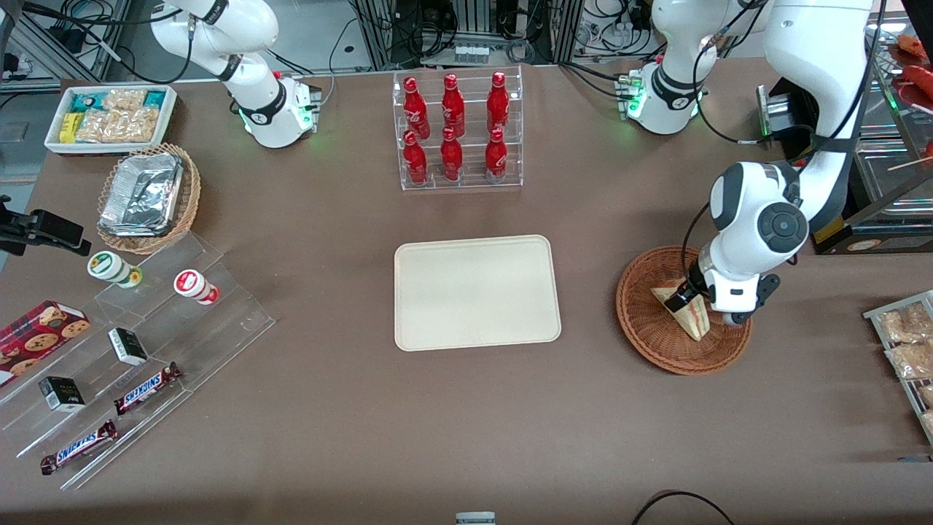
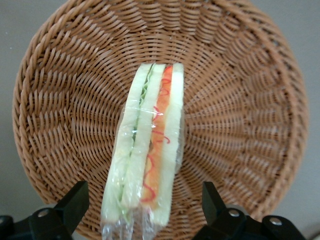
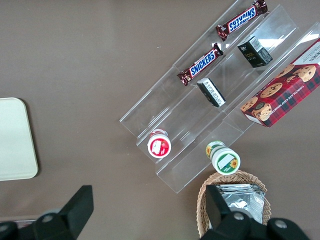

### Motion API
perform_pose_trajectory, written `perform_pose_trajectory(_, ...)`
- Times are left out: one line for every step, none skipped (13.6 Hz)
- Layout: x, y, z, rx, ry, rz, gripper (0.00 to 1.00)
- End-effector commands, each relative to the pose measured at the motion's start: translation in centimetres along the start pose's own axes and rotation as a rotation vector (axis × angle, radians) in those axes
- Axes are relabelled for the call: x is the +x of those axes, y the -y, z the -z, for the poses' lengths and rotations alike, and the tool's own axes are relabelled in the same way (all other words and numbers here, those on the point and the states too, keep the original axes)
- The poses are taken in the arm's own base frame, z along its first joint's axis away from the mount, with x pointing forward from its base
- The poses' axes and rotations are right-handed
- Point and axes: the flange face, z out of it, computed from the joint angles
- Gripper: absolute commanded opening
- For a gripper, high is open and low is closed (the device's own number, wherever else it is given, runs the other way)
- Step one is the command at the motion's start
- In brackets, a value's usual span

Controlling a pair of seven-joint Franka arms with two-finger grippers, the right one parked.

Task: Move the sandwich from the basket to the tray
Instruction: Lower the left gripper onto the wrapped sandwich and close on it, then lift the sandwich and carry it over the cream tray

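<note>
Snickers bars [image 1: 79, 446] in their brown wrappers lie on a clear acrylic stepped stand [image 1: 138, 350] near the bench's front edge, toward the parked arm's end. At the working arm's end, the white left arm's claw [image 1: 686, 295] hangs above the round, reddish-brown woven wicker basket [image 1: 649, 343], over the small triangular sandwich [image 1: 689, 315] of pale white bread with red, orange and green filling in clear wrap. Seen from the wrist, the claw's two black fingers [image 2: 75, 202] stand wide apart, one on each side of the wedge with a gap either way, gripping nothing. The sandwich lies in the basket with its layered cut edge facing the claw. Midway along the bench sits the flat, cream-beige rectangular plastic tray [image 1: 477, 292] with rounded corners, well apart from the basket and carrying nothing. A clear rack of red bottles [image 1: 455, 131] stands near the bench's back edge, farther from the front camera than the tray.

By the look of it, the reach is the step in hand and the grasp comes next. The next move appears to call for closing squarely on the bread faces without crushing the soft wedge, lifting clear of the wicker rim, then carrying it sideways to the tray.
</note>
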Motion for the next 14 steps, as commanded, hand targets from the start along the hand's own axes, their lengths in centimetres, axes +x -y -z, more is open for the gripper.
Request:
perform_pose_trajectory(0.2, -0.7, -1.2, 0.016, -0.017, -0.012, 1.0)
perform_pose_trajectory(0.4, -0.6, -1.4, 0.013, -0.019, -0.011, 1.0)
perform_pose_trajectory(0.4, -0.7, -1.3, 0.01, -0.021, -0.011, 0.94)
perform_pose_trajectory(0.3, -0.7, -1.4, 0.013, -0.019, -0.009, 0.54)
perform_pose_trajectory(0.5, -0.6, -1.2, 0.012, -0.02, -0.006, 0.06)
perform_pose_trajectory(0.5, -0.6, -1.2, 0.011, -0.019, -0.002, 0.0)
perform_pose_trajectory(0.6, -0.5, -1.2, 0.012, -0.018, -0.002, 0.0)
perform_pose_trajectory(0.8, -0.6, -0.7, 0.011, -0.021, -0.001, 0.0)
perform_pose_trajectory(0.8, -0.6, -0.3, 0.015, -0.019, -0.001, 0.0)
perform_pose_trajectory(0.7, -0.7, 0.2, 0.021, -0.014, 0.0, 0.0)
perform_pose_trajectory(0.6, -0.8, 0.7, 0.033, -0.007, -0.002, 0.0)
perform_pose_trajectory(0.4, -0.9, 1.8, 0.04, -0.006, -0.01, 0.0)
perform_pose_trajectory(0.2, -1.2, 2.8, 0.045, -0.005, -0.016, 0.0)
perform_pose_trajectory(0.2, -1.5, 4.3, 0.052, -0.002, -0.016, 0.0)
